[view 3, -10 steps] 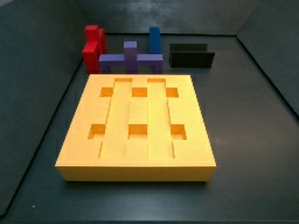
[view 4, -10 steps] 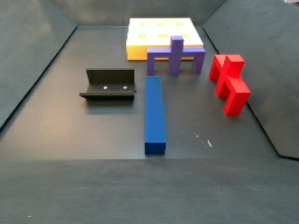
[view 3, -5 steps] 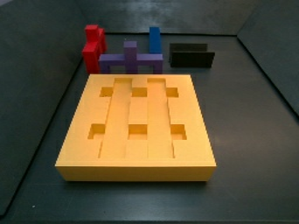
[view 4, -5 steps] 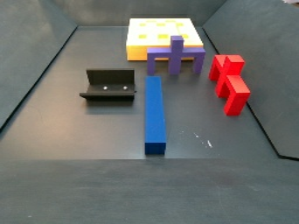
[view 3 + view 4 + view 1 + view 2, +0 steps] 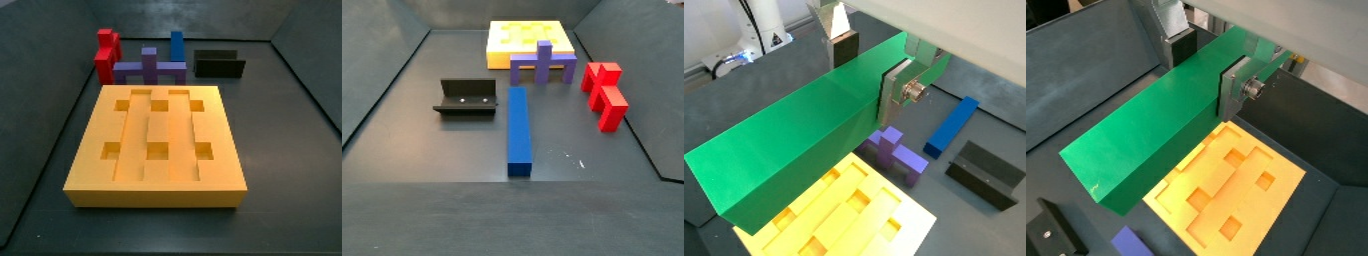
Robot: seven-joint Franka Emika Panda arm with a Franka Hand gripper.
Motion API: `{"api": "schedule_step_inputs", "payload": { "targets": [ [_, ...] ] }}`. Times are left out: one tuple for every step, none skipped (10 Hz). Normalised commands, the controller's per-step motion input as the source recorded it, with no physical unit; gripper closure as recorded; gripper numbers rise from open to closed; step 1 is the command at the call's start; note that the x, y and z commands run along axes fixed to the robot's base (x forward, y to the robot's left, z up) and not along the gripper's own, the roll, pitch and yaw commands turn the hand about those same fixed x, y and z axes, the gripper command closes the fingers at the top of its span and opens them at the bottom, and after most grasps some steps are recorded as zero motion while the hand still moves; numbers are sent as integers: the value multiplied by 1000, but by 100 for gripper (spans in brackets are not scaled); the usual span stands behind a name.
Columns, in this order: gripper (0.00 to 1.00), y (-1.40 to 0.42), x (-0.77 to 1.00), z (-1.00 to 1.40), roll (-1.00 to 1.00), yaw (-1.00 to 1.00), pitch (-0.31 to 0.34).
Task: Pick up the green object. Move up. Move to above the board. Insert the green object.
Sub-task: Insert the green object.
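My gripper (image 5: 871, 72) is shut on the green object (image 5: 804, 140), a long green block held between the silver finger plates. In both wrist views it hangs high above the floor, and it also shows in a wrist view (image 5: 1160, 130) with my gripper (image 5: 1209, 75) across its width. The orange-yellow board (image 5: 1220, 180) with square holes lies below the block's lower end, and it also shows in a wrist view (image 5: 844, 215). Both side views show the board (image 5: 158, 125) (image 5: 529, 35) lying flat with its holes open. Neither side view shows the gripper or the green object.
A long blue block (image 5: 520, 130) lies on the floor. A purple block (image 5: 544, 65) stands by the board's edge. A red block (image 5: 605, 92) stands to one side. The black fixture (image 5: 466, 98) stands near the blue block. Dark walls enclose the floor.
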Motion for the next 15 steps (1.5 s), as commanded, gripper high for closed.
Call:
{"api": "schedule_step_inputs", "payload": {
  "targets": [
    [100, 0, -40, -283, 0, 0, -74],
    [100, -6, -231, -691, 44, 26, -179],
    [100, -140, -397, -1000, 94, 54, -119],
    [100, -206, -429, -1000, 54, 66, -77],
    [100, -260, -446, -1000, 63, 91, -76],
    [100, -294, -414, -1000, 106, 51, -71],
    [100, -197, -446, -1000, 173, 29, -70],
    [100, -231, -340, -1000, 184, 34, -74],
    [100, -311, -149, -1000, 170, 0, -49],
    [100, -269, 0, -1000, 136, 0, -90],
    [100, -100, 266, -1000, 66, 0, -89],
    [100, 0, 483, -1000, 49, 0, -36],
    [100, 66, 583, -1000, 19, 0, 0],
    [100, 49, 269, -1000, 27, 0, 0],
    [100, 0, 29, -1000, 166, 0, -11]
  ]
}}
